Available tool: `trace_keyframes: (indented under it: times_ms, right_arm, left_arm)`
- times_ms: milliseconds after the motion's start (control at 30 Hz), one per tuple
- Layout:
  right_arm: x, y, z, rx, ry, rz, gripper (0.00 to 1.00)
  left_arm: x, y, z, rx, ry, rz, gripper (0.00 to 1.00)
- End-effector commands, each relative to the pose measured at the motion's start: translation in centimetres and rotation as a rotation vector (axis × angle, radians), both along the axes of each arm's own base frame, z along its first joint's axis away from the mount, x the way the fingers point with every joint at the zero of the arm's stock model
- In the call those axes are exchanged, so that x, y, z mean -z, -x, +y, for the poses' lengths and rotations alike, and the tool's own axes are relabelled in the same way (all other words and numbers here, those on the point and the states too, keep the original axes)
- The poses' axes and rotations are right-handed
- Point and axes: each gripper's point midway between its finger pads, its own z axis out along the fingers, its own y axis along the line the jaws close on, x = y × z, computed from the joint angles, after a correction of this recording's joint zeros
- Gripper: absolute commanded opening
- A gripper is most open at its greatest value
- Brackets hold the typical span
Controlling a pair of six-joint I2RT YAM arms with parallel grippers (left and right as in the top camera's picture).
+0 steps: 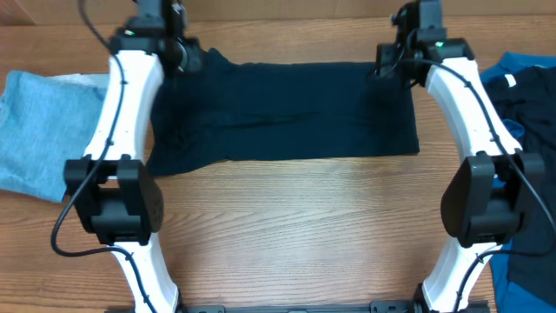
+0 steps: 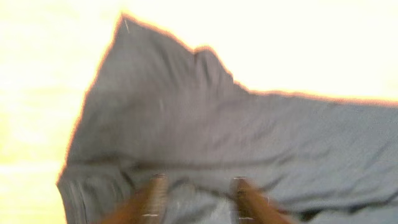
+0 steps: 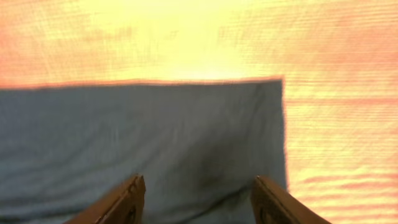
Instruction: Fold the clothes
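Off to the outer side of your left claw (image 1: 178,48) lies a crumpled light blue fabric garment (image 1: 35,130), well apart from it and not in your way. The left claw's fingers (image 2: 155,199) stand partly spread with cloth beneath them and nothing pinched between them (the wrist view is blurred, so take that loosely).

Between the two claws stretches the near-black navy fabric garment (image 1: 287,113), laid wide and mostly flat on the far part of the wood-grain surface (image 1: 295,226). The edge farthest from you sits below both claws. Expect it to be light, limp and quick to wrinkle. It will sag and drag rather than hold a shape, so I would take it at the two corners, one under each claw, pinching a small bite of the edge.

Your right claw (image 1: 391,56) hovers over the garment's right end, near its corner. Its fingers (image 3: 134,193) are wide apart and empty.

Beyond the right claw's outer side sits a heap of royal blue and dark cloth (image 1: 532,63), close to the right arm. That heap is the likeliest thing to snag if the arm swings outward.
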Motion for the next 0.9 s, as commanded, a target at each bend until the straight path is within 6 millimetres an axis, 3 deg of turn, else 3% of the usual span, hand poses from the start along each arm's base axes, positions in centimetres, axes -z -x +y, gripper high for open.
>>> trace_keyframes:
  times_ms: [0, 100, 200, 233, 300, 367, 400, 433, 467, 567, 633, 767, 867]
  right_arm:
    - [-6.3, -1.8, -1.7, 0.052, -0.034, -0.157, 0.72]
    - [-6.3, -2.6, -3.5, 0.084, -0.032, -0.181, 0.76]
    - [-4.7, -3.7, -4.8, 0.107, -0.029, -0.181, 0.77]
    - [-3.9, -4.0, -5.0, 0.11, -0.029, -0.176, 0.77]
    - [-1.4, -4.2, -5.0, 0.111, -0.029, -0.126, 0.77]
    - [-0.7, -2.8, -4.8, 0.107, -0.032, -0.058, 0.67]
    - [-0.7, -0.5, -4.0, 0.085, -0.066, 0.021, 0.4]
    - [-0.7, 1.2, -3.5, 0.072, -0.089, 0.08, 0.08]
    - [-0.7, 2.4, -3.1, 0.064, -0.107, 0.122, 0.04]
    - [0.8, 6.7, -1.6, 0.069, -0.194, 0.31, 0.04]
    - [2.0, 8.3, -1.4, 0.085, -0.208, 0.385, 0.04]
    - [5.4, 10.2, -1.3, 0.117, -0.217, 0.468, 0.04]
    - [9.1, 10.4, -1.4, 0.118, -0.21, 0.456, 0.04]
  left_arm:
    - [-4.8, -3.1, 2.5, -0.03, 0.065, -0.177, 0.81]
    - [-5.7, -4.3, 4.2, -0.046, 0.052, -0.243, 0.88]
    - [-5.8, -5.5, 4.5, -0.035, 0.024, -0.287, 0.94]
    - [-5.4, -5.8, 4.5, -0.03, 0.02, -0.291, 0.95]
    - [-2.9, -5.9, 4.5, -0.03, 0.026, -0.237, 0.94]
    - [-1.2, -4.0, 3.9, -0.016, 0.054, -0.132, 0.62]
    - [-1.2, -1.5, 3.4, -0.008, 0.078, -0.043, 0.06]
    - [-1.3, 0.5, 2.7, 0.002, 0.11, 0.021, 0.04]
    - [-1.0, 2.3, 2.0, 0.002, 0.145, 0.092, 0.04]
    - [1.9, 7.9, 0.5, -0.041, 0.144, 0.361, 0.04]
    - [4.6, 10.3, -0.4, -0.035, 0.05, 0.467, 0.04]
    - [9.7, 12.9, -0.9, -0.083, -0.053, 0.564, 0.04]
    - [12.5, 12.5, -0.8, -0.088, -0.049, 0.53, 0.04]
